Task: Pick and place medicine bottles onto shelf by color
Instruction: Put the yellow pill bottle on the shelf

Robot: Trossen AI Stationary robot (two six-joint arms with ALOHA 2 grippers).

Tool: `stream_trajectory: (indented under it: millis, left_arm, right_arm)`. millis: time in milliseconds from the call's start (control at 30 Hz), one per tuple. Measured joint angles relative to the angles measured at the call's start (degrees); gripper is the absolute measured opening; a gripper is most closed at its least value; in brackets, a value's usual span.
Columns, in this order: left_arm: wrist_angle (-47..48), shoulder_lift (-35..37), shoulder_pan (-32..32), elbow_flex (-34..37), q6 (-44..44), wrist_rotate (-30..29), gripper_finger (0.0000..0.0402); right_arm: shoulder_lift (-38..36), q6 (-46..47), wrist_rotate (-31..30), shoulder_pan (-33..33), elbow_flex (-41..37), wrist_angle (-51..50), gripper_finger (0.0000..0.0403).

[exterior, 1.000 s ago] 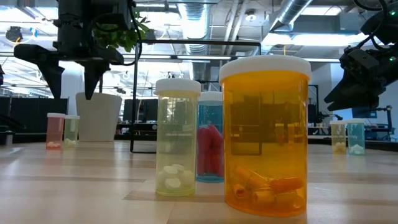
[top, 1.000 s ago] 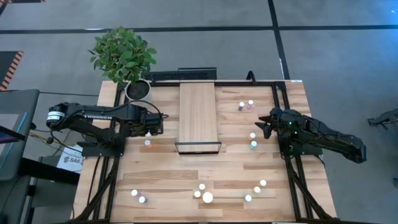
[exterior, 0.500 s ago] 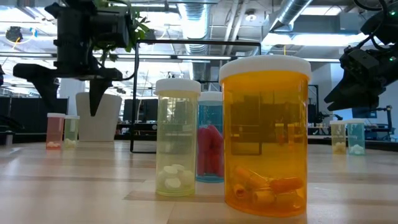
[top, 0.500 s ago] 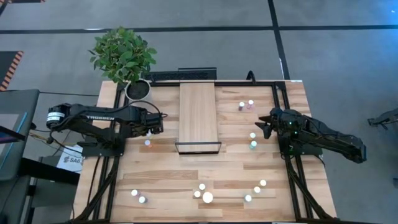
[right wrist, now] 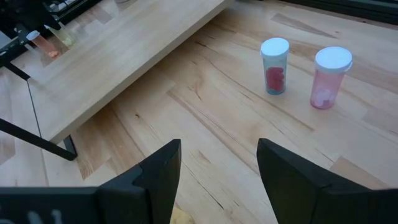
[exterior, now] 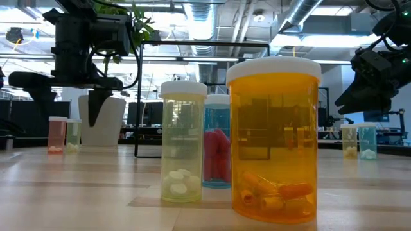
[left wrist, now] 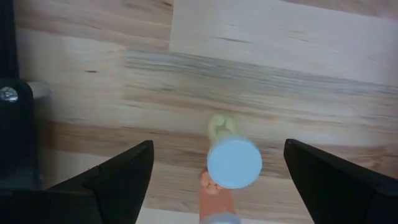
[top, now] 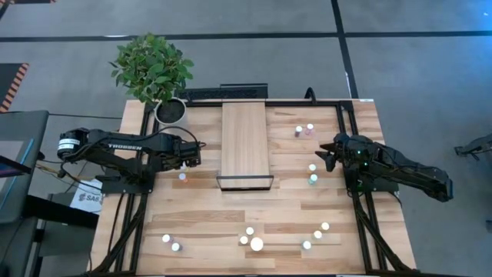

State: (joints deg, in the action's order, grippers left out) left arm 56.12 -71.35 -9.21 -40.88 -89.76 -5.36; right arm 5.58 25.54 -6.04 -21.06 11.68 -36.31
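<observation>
My left gripper [left wrist: 217,144] points straight down at the table's left side, open, its fingers on either side of a white-capped greenish bottle [left wrist: 233,162] without touching it. A pink bottle [left wrist: 211,198] stands right beside that one. In the low view this pair, pink [exterior: 57,135] and green [exterior: 74,135], stands upright below the gripper [exterior: 64,102]. The shelf [top: 244,142] lies along the table's middle. My right gripper [top: 327,158] waits at the right, open and with nothing between its fingers, facing a teal bottle [right wrist: 274,65] and a pink bottle [right wrist: 329,76].
Several more bottles stand along the near edge, among them a big orange one [exterior: 275,141], a yellowish one [exterior: 183,141] and a teal one [exterior: 217,141]. Two more [top: 313,173] stand in front of the right gripper. A potted plant [top: 171,110] stands at the far left corner.
My left gripper has come down toward the pink and green bottles at the table's left, staying open and pointing down. The bottles have not moved.
</observation>
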Motion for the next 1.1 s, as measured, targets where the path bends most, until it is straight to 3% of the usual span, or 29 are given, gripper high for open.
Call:
stream_trajectory:
  millis: [267, 800, 1100]
  left_arm:
    - [-0.2, 0.0, 0.0, 0.0, 0.0, -0.7, 0.0331]
    - [-0.9, 0.0, 0.0, 0.0, 1.2, -0.3, 0.015]
    - [-1.9, 0.0, 0.0, -0.1, 1.2, 0.0, 0.0112]
  right_arm:
    - [0.0, 0.0, 0.0, 0.0, 0.0, 0.0, 0.0234]
    - [0.0, 0.0, 0.0, 0.0, 0.0, 0.0, 0.0234]
    - [0.0, 0.0, 0.0, 0.0, 0.0, 0.0, 0.0234]
